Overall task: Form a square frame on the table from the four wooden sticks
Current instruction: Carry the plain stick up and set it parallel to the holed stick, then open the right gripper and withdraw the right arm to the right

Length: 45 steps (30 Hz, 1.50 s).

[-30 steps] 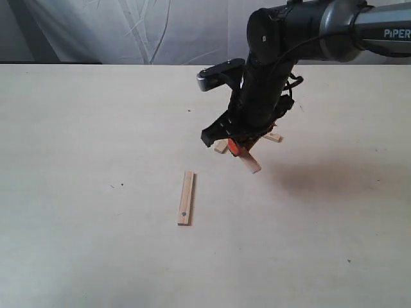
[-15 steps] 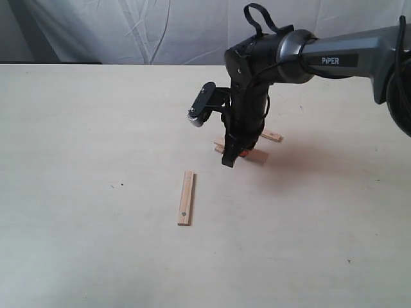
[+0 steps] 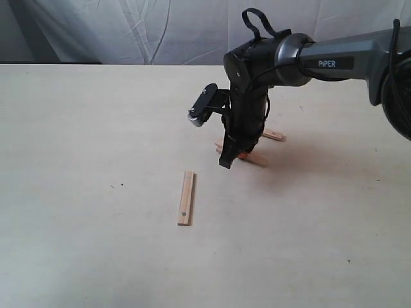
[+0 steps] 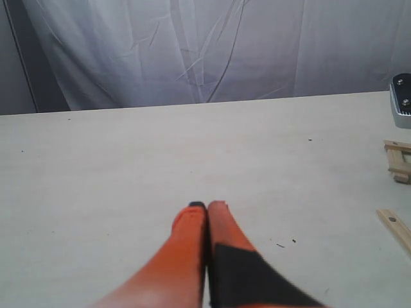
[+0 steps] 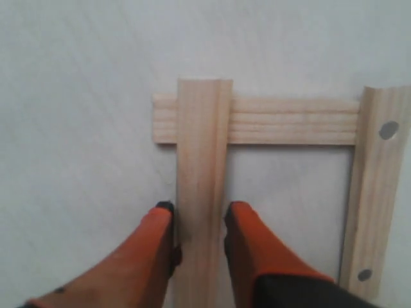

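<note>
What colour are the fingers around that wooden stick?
Fingers around the stick: orange with black tips, best in the right wrist view.

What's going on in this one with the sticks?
The right gripper has its open fingers around a wooden stick laid across a crosswise stick, and a holed stick crosses that one's other end: three sides of the square frame. The fourth stick lies apart on the table. The left gripper is shut and empty, away from the sticks.
</note>
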Available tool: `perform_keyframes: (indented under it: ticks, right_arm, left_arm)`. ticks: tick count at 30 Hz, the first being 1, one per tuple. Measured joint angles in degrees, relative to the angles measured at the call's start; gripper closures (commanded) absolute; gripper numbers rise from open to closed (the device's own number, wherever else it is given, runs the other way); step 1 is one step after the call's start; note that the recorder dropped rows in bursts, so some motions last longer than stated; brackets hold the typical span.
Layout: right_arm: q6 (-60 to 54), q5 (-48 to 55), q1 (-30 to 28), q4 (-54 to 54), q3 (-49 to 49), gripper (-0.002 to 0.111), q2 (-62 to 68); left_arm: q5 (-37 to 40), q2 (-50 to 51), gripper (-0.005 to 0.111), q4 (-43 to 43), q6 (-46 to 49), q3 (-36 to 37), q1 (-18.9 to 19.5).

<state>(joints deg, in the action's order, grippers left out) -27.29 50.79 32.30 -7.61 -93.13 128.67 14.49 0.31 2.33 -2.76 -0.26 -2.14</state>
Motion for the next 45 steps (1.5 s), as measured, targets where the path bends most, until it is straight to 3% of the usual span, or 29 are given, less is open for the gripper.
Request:
perform_keyframes:
  ticks: [6, 10, 16, 23, 27, 45]
  right_arm:
    - [4.5, 0.2, 0.0, 0.1, 0.0, 0.071, -1.5]
    - [14.6, 3.4, 0.0, 1.0, 0.0, 0.108, -8.6]
    - [24.5, 3.7, -1.3, 5.4, 10.0, 0.109, -17.8]
    - [25.7, 0.6, -21.1, 11.8, 29.4, 0.109, -36.4]
    - [25.8, -2.9, -26.2, 12.0, 36.5, 0.109, -45.5]
    - [25.8, -25.6, -27.1, 15.2, 61.8, 0.109, -77.4]
  left_arm:
    - [0.0, 0.0, 0.107, 0.0, 0.0, 0.0, 0.0]
    - [0.0, 0.0, 0.107, 0.0, 0.0, 0.0, 0.0]
    - [0.0, 0.0, 0.107, 0.0, 0.0, 0.0, 0.0]
    - [0.0, 0.0, 0.107, 0.0, 0.0, 0.0, 0.0]
    - [0.0, 0.0, 0.107, 0.0, 0.0, 0.0, 0.0]
    - [0.0, 0.0, 0.107, 0.0, 0.0, 0.0, 0.0]
